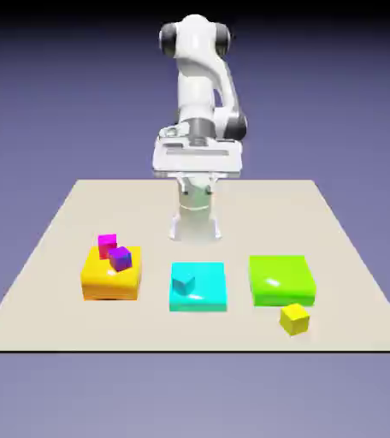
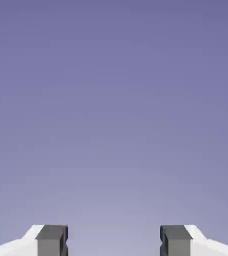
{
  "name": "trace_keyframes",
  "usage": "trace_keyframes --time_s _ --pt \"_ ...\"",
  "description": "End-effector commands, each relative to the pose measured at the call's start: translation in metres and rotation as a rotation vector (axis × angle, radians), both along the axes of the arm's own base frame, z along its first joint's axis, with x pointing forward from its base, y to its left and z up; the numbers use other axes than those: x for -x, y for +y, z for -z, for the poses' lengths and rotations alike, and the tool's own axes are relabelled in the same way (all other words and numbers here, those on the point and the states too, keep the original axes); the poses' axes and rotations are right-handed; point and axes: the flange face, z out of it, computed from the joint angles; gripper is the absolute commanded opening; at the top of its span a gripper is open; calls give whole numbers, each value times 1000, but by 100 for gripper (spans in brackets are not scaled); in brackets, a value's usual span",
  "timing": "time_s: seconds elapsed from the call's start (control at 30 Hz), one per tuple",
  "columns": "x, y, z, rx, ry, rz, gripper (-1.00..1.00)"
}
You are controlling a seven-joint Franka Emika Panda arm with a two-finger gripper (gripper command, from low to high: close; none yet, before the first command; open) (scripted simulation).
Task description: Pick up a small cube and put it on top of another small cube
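Observation:
My gripper (image 1: 197,174) hangs high over the table's far side, well away from every cube. In the hand view the gripper (image 2: 114,241) is open, its two grey fingertips (image 2: 51,240) wide apart with only the blue-violet backdrop between them. A small magenta cube (image 1: 107,245) and a small purple cube (image 1: 121,257) sit touching on a flat orange block (image 1: 104,282) at the exterior view's left. A small cyan cube (image 1: 184,283) rests on a flat cyan block (image 1: 209,291). A small yellow cube (image 1: 295,319) lies on the table near the front right.
A flat green block (image 1: 280,279) lies at the exterior view's right, just behind the yellow cube. The robot's white base (image 1: 195,221) stands behind the cyan block. The beige table (image 1: 53,248) ends close in front of the blocks.

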Motion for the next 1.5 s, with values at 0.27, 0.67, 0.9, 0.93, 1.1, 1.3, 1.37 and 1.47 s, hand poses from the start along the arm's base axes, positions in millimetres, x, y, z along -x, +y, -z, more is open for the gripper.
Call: trace_keyframes --time_s 0.27,0.67,0.9,0.93,1.1,1.3,1.37,1.47 --pt "-57 80 76 64 288 -113 0" --pt "-79 200 204 127 647 -256 0" --pt "-72 245 267 140 772 -304 0" --pt "-72 245 282 139 772 -303 0" --pt "-70 245 323 141 773 -305 -100" --pt "-83 203 242 118 776 -179 -100" --pt "-92 144 227 78 778 1 -100" --pt "-92 55 204 6 774 272 -100"
